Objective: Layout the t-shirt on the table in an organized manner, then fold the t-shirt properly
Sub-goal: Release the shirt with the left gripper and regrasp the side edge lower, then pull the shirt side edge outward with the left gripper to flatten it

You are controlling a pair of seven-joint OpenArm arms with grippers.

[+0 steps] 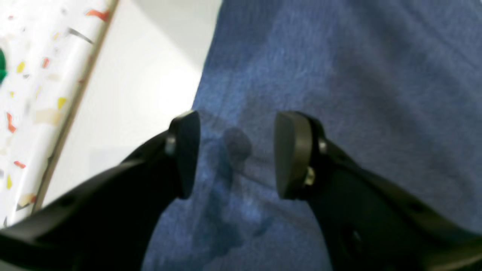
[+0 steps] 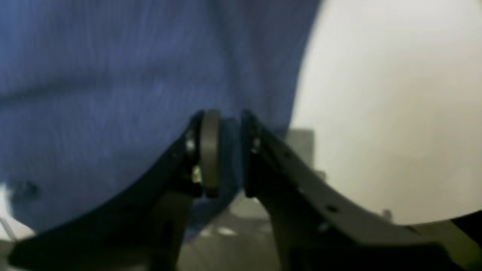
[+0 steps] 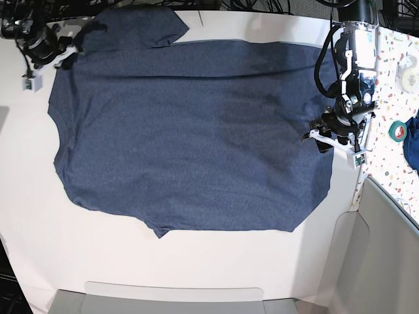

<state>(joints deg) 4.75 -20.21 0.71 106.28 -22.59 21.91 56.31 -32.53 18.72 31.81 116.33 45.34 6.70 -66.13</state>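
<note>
Right pincer (image 3: 73,47), far-left corner of the worktop (image 3: 216,261): jaws narrow, nothing between the pads.

T-shirt (image 3: 190,137): dark navy, spread nearly flat across the worktop's middle, one sleeve flat at the top left. Likely light, limp and not slippery; it should drape and crease readily. Best taken at hems, corners or sleeve edges.

Left pincer (image 1: 235,154): over the shirt's right edge, jaws wide, straddling a small pucker, gripping nothing.

Bright, even overhead light; blurred, soft-focus wrist views.
</note>
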